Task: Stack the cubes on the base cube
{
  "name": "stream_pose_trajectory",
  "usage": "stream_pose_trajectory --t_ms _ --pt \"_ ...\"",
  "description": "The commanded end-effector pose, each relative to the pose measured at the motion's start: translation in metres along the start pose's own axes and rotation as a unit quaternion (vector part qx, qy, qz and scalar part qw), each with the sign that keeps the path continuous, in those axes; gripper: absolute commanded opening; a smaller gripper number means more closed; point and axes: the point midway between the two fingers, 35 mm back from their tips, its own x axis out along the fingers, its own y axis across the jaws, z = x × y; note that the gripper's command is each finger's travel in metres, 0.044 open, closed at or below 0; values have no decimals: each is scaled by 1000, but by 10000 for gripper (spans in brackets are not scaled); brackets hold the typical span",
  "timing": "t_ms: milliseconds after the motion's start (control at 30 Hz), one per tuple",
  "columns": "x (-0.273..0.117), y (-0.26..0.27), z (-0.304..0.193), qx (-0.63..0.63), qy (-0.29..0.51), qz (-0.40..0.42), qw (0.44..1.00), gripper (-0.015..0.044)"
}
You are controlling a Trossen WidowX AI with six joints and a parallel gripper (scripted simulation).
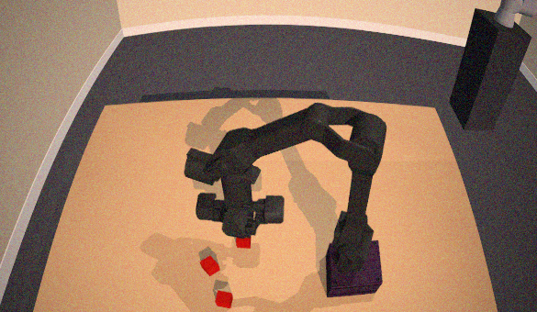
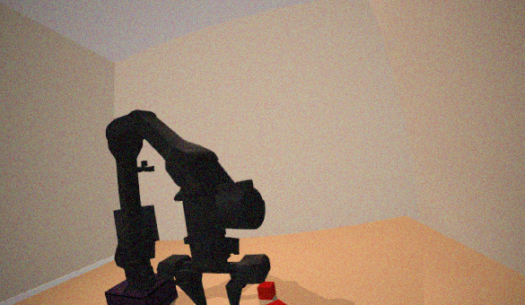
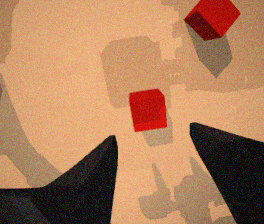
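Observation:
Three red cubes stand apart on the table; which one is the fixed base I cannot tell. One cube (image 1: 243, 243) (image 3: 147, 114) shows at the gripper's near edge in the top view and just beyond the fingertips in the wrist view. A turned cube (image 1: 209, 265) (image 3: 214, 16) lies to its front left. A third cube (image 1: 224, 299) is nearest the front edge. The exterior view shows one cube (image 2: 266, 290) and part of another red cube (image 2: 276, 302). My gripper (image 2: 219, 300) (image 3: 153, 134) points down, open and empty, above the table; its fingertips are hidden in the top view.
The wooden table (image 1: 128, 151) (image 2: 372, 251) carries the arm's dark base box (image 1: 353, 284) (image 2: 141, 291) on the right in the top view. A dark pedestal (image 1: 486, 78) stands beyond the table's far right corner. The arm's shadows fall across the table around the cubes.

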Motion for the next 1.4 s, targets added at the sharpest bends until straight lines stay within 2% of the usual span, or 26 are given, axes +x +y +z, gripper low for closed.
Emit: stream_pose_trajectory --t_ms 0,967,1167,1367 --pt "8 0 0 -2 -1 -2 1000 265" --pt "55 0 0 -2 -1 -2 1000 265" --pt "55 0 0 -2 -1 -2 1000 107" --pt "51 -1 0 -2 -1 -2 1000 105"
